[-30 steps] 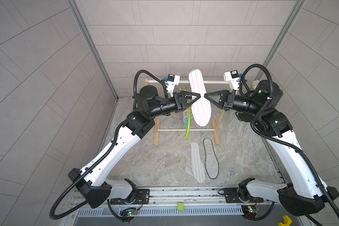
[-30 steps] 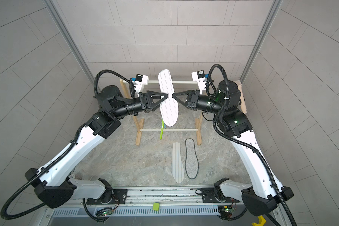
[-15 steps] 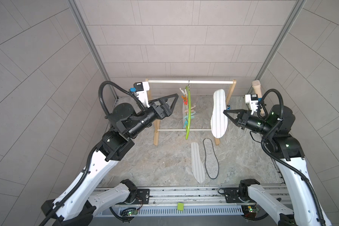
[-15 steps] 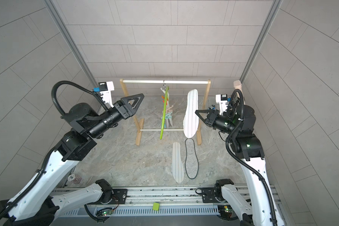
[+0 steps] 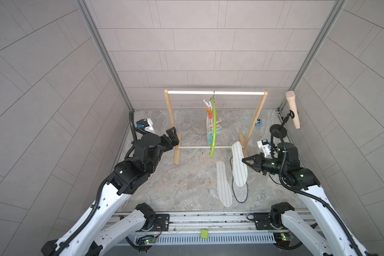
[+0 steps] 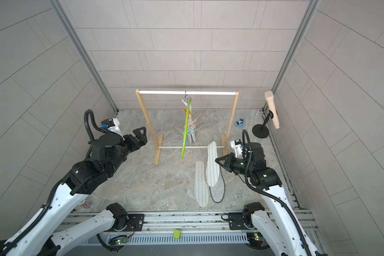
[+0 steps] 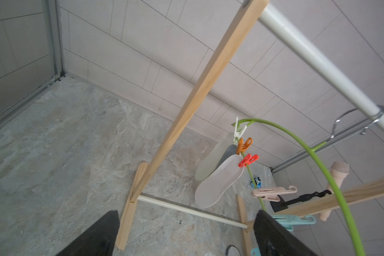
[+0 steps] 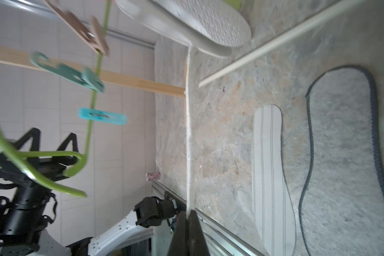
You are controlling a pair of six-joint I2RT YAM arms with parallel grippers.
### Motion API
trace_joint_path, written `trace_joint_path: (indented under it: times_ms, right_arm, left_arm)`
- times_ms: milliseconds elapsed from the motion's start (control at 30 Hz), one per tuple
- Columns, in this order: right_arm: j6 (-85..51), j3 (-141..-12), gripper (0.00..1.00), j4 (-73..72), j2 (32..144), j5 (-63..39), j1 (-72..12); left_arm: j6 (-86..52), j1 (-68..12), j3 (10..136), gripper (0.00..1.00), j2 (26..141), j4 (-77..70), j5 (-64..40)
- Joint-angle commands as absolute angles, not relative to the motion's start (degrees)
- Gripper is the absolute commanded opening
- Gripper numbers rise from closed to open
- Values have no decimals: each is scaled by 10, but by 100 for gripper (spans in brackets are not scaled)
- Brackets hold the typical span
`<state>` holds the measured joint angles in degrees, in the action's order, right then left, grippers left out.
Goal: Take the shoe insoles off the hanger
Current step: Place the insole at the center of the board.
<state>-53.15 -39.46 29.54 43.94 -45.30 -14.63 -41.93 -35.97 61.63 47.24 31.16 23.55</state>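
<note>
Lying nearest on the stone floor (image 5: 186,177) are two insoles, side by side: a white striped insole (image 5: 223,186) and a grey felt insole (image 5: 239,195) with a dark edge. Right over the grey felt one, the right gripper (image 5: 243,160) is pinched tight on the thin edge of a second striped insole (image 5: 238,165) and holds it up. I cannot tell if it touches anything below. Across from it, the left gripper (image 6: 142,135) is spread wide with nothing in it, near the foot of the wooden rack (image 5: 170,115). Farther back, the green hanger (image 5: 212,130) hangs from the rack's white top rod. Three insoles are clipped to it: a pale mint insole (image 7: 211,161), a dark grey insole (image 7: 228,151) and a white insole (image 7: 217,184).

The held insole could slip or flop, because only a little bit of its edge is gripped. A hard tug on the next one could swing the hanger, or pull its small hook off the rod. I see no words or brand names to read.
</note>
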Motion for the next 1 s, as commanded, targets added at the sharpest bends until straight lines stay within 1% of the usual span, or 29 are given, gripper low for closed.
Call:
trace_joint_path:
  times_ms: [0,67,133,233,500,733,967]
  right_arm:
    - [-569,-366,0,214,469,-333,-255]
    - [-591,-358,0,171,511,-277,-318]
    - [-613,-341,0,119,557,-242,-363]
    - [-628,-349,0,67,624,-209,-404]
    - [-703,-309,0,-94,717,-171,-425]
    - [-704,-343,0,-113,784,-173,-461]
    - [-720,-343,0,-120,817,-170,-468]
  left_arm:
    - [-471,-357,576,100,449,334,277]
    - [-492,-356,551,100,417,334,281]
    - [-501,-357,537,100,404,338,283]
    - [-508,-356,529,100,395,354,284]
    - [-522,-356,522,100,393,374,255]
    - [-535,-356,512,100,376,381,253]
    - [-542,-357,506,100,371,381,252]
